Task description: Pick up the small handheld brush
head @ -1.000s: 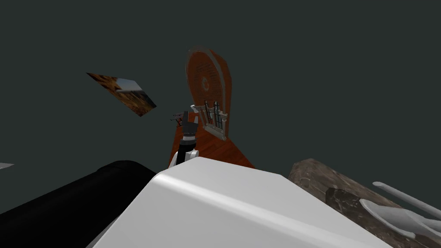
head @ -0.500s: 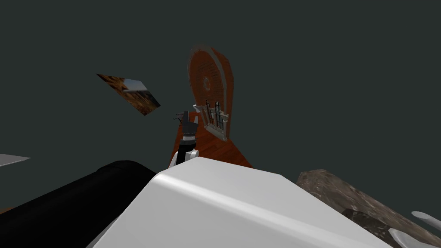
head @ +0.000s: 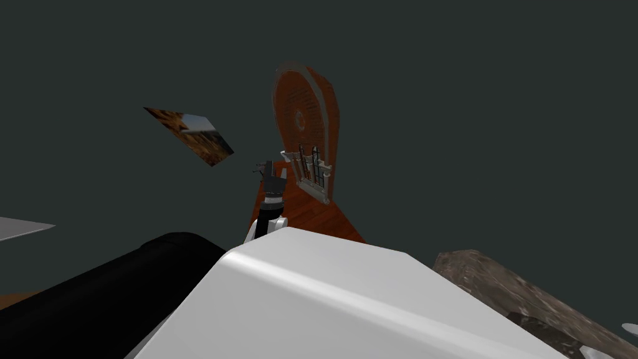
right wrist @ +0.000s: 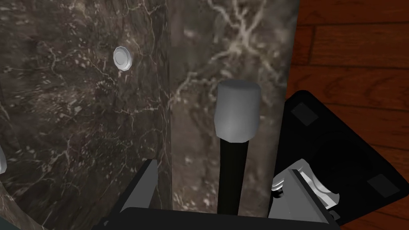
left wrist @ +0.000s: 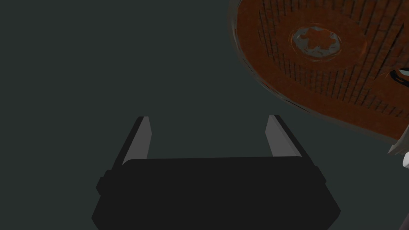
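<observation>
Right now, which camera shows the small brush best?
The right wrist view: the brush, grey head on a black handle, sits against dark marble between the right gripper's open fingers. The head view catches the marble's edge; the left wrist view faces dark empty space and part of a rounded orange-brown panel.

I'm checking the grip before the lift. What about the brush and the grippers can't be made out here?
- Right wrist view: the brush handle's end, hidden behind the right gripper and its dark body.
- Same view: whether the brush touches the marble surface; the angle does not show it.
- Head view: the left gripper and its fingers, too small to read.
</observation>
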Controlling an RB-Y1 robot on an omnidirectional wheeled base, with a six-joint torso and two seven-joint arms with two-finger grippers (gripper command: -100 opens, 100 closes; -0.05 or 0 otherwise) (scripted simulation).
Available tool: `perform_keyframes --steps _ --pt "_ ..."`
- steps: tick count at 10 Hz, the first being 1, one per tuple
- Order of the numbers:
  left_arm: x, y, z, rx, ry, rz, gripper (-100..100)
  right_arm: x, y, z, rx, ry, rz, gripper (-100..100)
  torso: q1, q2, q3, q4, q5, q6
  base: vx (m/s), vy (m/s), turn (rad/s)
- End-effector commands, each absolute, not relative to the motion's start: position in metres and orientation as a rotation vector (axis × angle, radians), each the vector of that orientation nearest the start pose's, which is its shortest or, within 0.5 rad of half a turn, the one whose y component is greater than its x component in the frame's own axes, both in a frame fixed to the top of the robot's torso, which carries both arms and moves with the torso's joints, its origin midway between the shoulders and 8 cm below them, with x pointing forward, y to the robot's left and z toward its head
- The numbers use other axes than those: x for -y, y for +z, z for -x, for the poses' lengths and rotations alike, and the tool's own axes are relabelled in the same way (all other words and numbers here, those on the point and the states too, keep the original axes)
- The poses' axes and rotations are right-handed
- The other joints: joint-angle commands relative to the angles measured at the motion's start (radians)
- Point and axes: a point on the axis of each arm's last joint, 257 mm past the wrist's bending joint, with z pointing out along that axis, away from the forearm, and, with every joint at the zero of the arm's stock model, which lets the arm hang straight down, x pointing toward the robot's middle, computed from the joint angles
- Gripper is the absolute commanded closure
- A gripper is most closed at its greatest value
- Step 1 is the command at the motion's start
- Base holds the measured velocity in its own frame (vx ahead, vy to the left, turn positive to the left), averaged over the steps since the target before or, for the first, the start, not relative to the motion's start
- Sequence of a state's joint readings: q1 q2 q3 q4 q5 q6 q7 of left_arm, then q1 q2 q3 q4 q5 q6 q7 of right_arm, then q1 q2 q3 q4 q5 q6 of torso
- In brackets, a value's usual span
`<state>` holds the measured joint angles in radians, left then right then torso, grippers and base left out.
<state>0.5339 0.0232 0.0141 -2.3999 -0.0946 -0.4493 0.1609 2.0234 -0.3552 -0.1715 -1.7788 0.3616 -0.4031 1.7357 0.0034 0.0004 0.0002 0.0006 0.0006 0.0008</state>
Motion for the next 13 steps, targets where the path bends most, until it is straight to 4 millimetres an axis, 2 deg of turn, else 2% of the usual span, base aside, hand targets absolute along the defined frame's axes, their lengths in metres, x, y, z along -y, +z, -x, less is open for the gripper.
perform_keyframes --steps 1,2,3,5,7,8,9,11,12,13 --pt "-0.269 0.056 -0.327 -0.622 -1.373 0.612 0 0.407 -0.287 0.319 -2.926 -0.575 0.931 -100 0.000 0.000 0.000 0.000 0.000 0.000 -0.004 0.003 0.029" --pt "-0.269 0.056 -0.327 -0.622 -1.373 0.612 0 0.407 -0.283 0.319 -2.924 -0.575 0.935 -100 0.000 0.000 0.000 0.000 0.000 0.000 0.000 0.000 0.000" --pt "-0.269 0.056 -0.327 -0.622 -1.373 0.612 0 0.407 -0.284 0.319 -2.925 -0.575 0.934 100 0.000 0.000 0.000 0.000 0.000 0.000 -0.003 0.004 -0.029" --pt "-0.269 0.056 -0.327 -0.622 -1.373 0.612 0 0.403 -0.284 0.323 -2.934 -0.565 0.929 100 -0.005 -0.003 -0.001 0.000 0.001 -0.006 -0.006 0.008 -0.013" --pt "-0.269 0.056 -0.327 -0.622 -1.373 0.612 0 0.404 -0.283 0.323 -2.934 -0.568 0.930 100 -0.008 -0.002 0.000 0.001 -0.001 -0.005 0.000 0.000 0.000" --pt "-0.269 0.056 -0.327 -0.622 -1.373 0.612 0 0.404 -0.283 0.323 -2.934 -0.568 0.929 0 -0.009 -0.002 0.000 0.001 -0.002 -0.005 0.000 0.000 0.000" --pt "-0.269 0.056 -0.327 -0.622 -1.373 0.612 0 0.403 -0.274 0.318 -2.922 -0.577 0.944 100 -0.009 -0.002 0.000 0.001 -0.002 -0.005 0.007 -0.010 -0.018" --pt "-0.269 0.056 -0.327 -0.622 -1.373 0.612 0 0.400 -0.264 0.317 -2.918 -0.578 0.954 100 -0.009 -0.003 -0.001 0.001 -0.001 -0.005 0.007 -0.012 -0.040" --pt "-0.269 0.056 -0.327 -0.622 -1.373 0.612 0 0.401 -0.268 0.317 -2.921 -0.578 0.949 100 -0.008 -0.003 -0.001 0.001 -0.001 -0.005 0.002 -0.003 -0.011" --pt "-0.269 0.056 -0.327 -0.622 -1.373 0.612 0 0.400 -0.267 0.317 -2.919 -0.578 0.951 0 -0.009 -0.003 -0.001 0.001 -0.001 -0.006 0.000 0.000 0.000"
